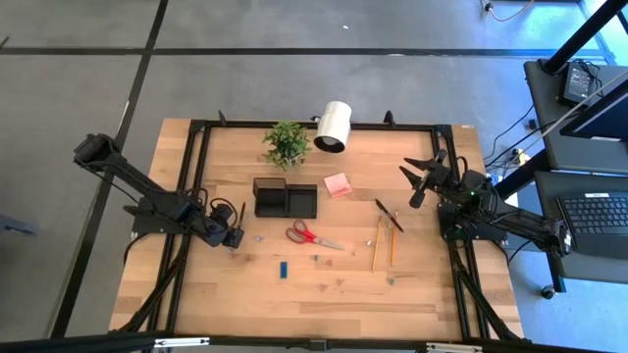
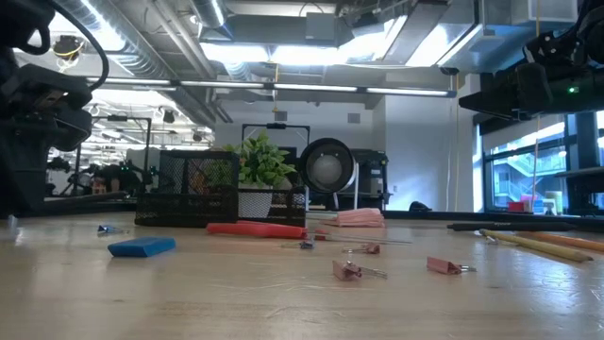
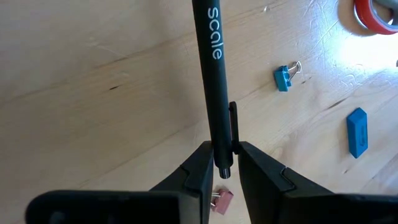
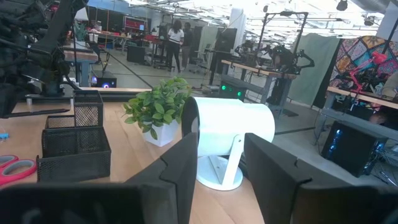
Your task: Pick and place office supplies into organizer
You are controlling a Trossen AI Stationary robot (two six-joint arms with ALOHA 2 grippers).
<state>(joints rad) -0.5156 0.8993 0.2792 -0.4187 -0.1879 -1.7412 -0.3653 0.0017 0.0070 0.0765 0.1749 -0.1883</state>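
My left gripper (image 1: pixel 235 235) sits left of the black mesh organizer (image 1: pixel 285 198), shut on a black pen (image 3: pixel 210 68) marked "scale". Red-handled scissors (image 1: pixel 312 235) and a small blue block (image 1: pixel 283 268) lie near of the organizer, flat on the wood. A pink sticky pad (image 1: pixel 338 184) lies to its right. Two yellow pencils (image 1: pixel 383 243) and a dark pen (image 1: pixel 389 216) lie farther right. My right gripper (image 1: pixel 422 181) hangs open above the table's right side, facing the white lamp (image 4: pixel 230 134). My left gripper pinches the black pen between its two fingers at the clip end (image 3: pixel 222 149). The pen runs forward out of the fingers, roughly in line with them. Its body passes over the wood left of the organizer. Its other end leaves the wrist picture.
A green potted plant (image 1: pixel 287 143) and the white lamp (image 1: pixel 334 126) stand at the far edge behind the organizer. Small binder clips lie scattered: a blue clip (image 3: pixel 284 76), a pink clip (image 3: pixel 217 200), and others (image 2: pixel 349 271) nearer the front. The black table frame (image 1: pixel 196 176) runs along the sides.
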